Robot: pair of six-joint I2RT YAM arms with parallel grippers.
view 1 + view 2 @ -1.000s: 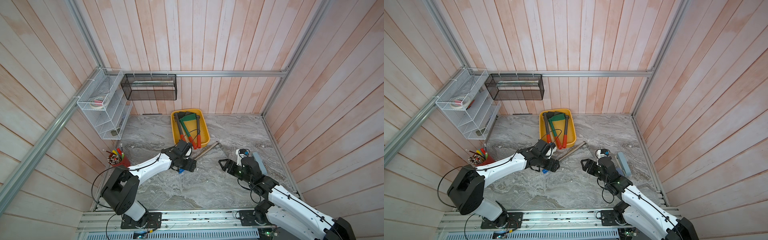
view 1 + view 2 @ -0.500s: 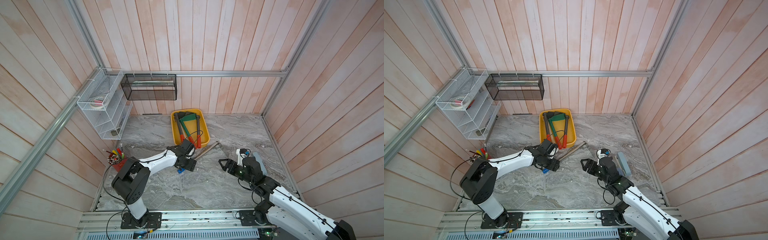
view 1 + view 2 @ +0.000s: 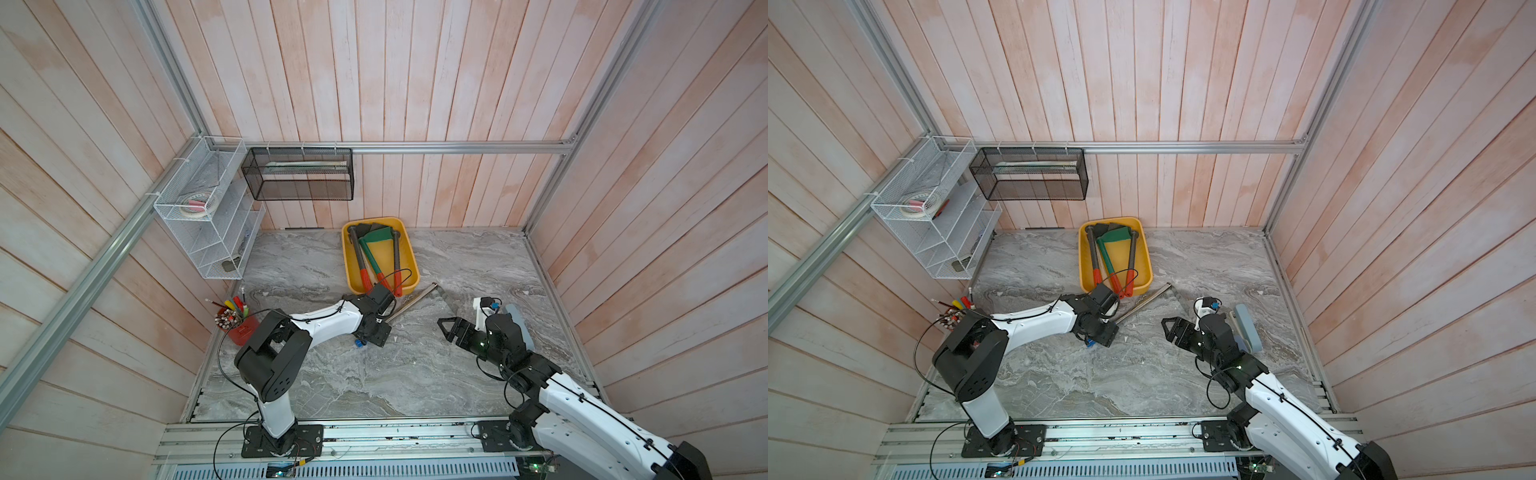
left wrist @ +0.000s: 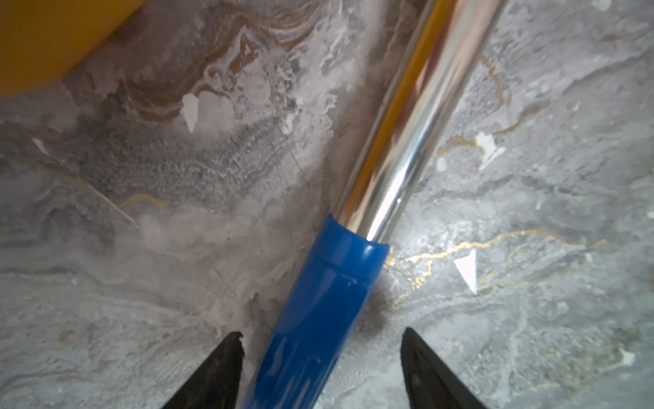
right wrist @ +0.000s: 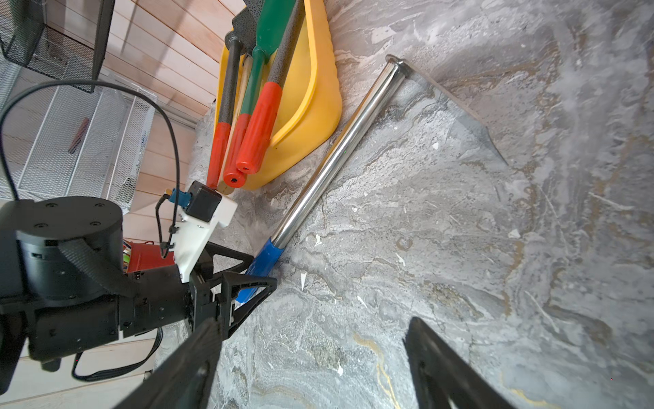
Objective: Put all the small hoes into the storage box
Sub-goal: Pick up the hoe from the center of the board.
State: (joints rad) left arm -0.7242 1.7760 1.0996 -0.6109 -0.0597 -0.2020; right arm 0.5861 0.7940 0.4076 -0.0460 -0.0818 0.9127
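Reaches low over tabletop (image 4: 141, 283), straddles hoe (image 4: 389, 159) with left pincer (image 4: 320, 336) (unclenched, gaps either side); narrower than a second ago.

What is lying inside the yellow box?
The yellow box holds three tools with red grips: two dark-handled, one green. Their heads overlap at the far end, hiding their shapes.
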